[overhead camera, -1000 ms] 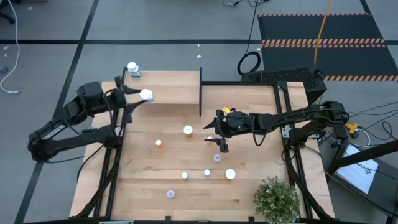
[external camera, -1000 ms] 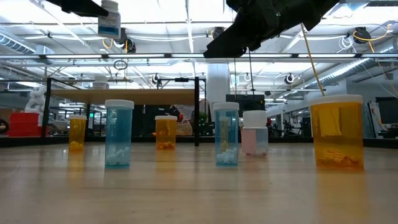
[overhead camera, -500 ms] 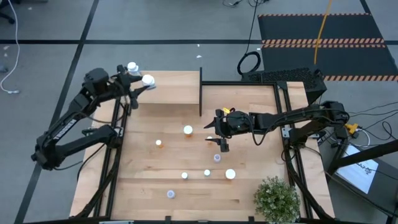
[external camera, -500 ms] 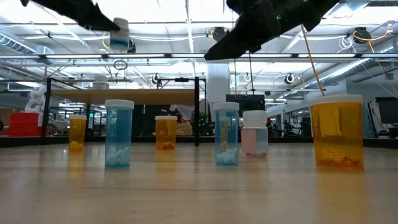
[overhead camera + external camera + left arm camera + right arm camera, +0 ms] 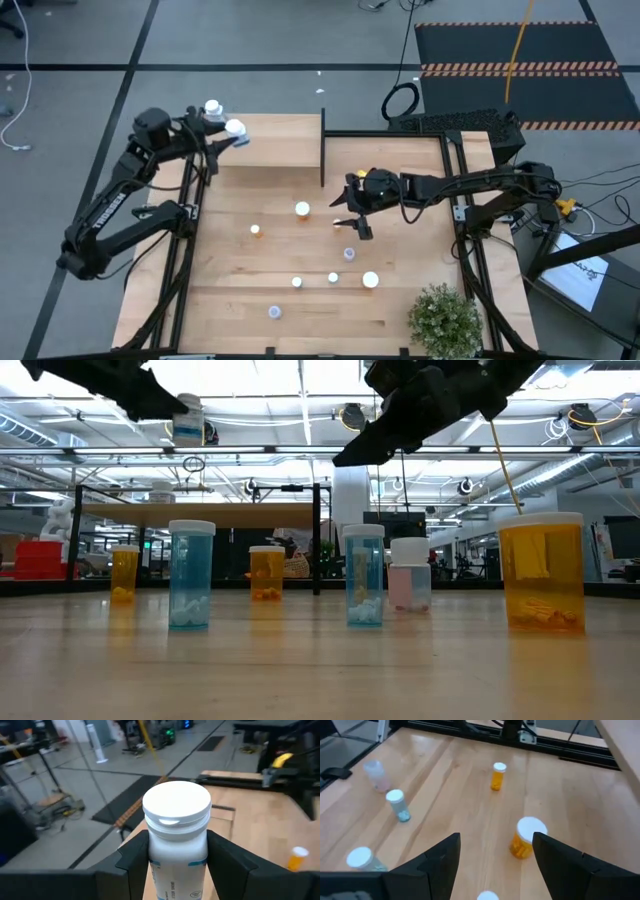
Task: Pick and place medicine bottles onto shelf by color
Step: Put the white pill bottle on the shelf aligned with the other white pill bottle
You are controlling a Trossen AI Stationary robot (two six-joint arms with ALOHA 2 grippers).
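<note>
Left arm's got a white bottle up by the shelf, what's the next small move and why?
Probably carry it from that far corner of the shelf toward the table's middle, to meet the right gripper. The left gripper is shut on a white bottle, held above that end. The right gripper hangs open over the table bottles.

White bottle now over shelf corner

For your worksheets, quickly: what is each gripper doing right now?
Left gripper: shut on a white bottle.
Right gripper: open, holding nothing.
</note>
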